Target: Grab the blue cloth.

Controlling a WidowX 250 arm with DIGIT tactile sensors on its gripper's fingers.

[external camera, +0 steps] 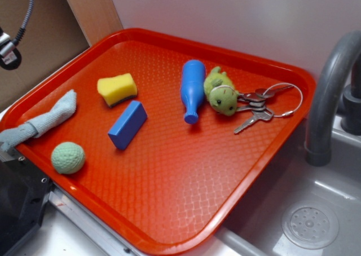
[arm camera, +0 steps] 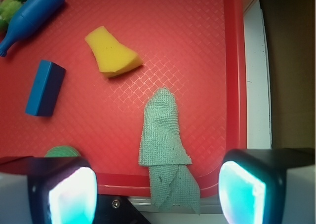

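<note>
The blue cloth [external camera: 53,116] is a pale blue-grey terry strip lying at the left side of the red tray [external camera: 225,50], with one end draped over the tray's rim. In the wrist view the cloth [arm camera: 162,130] runs up the middle, its folded end hanging over the rim [arm camera: 232,61] at the bottom. My gripper [arm camera: 158,194] is open above that hanging end. One pad [arm camera: 74,194] is far left of the cloth and the other [arm camera: 243,192] far right, neither touching it. Part of the gripper shows at the upper left edge of the exterior view.
On the tray lie a yellow sponge [external camera: 117,88], a deep-blue block [external camera: 127,124], a green knitted ball [external camera: 68,157], a blue bottle [external camera: 192,89] and a green plush [external camera: 221,93] with keys [external camera: 256,106]. A grey faucet [external camera: 327,98] and sink drain [external camera: 310,226] are at the right. A black fixture [external camera: 17,194] sits below the cloth's end.
</note>
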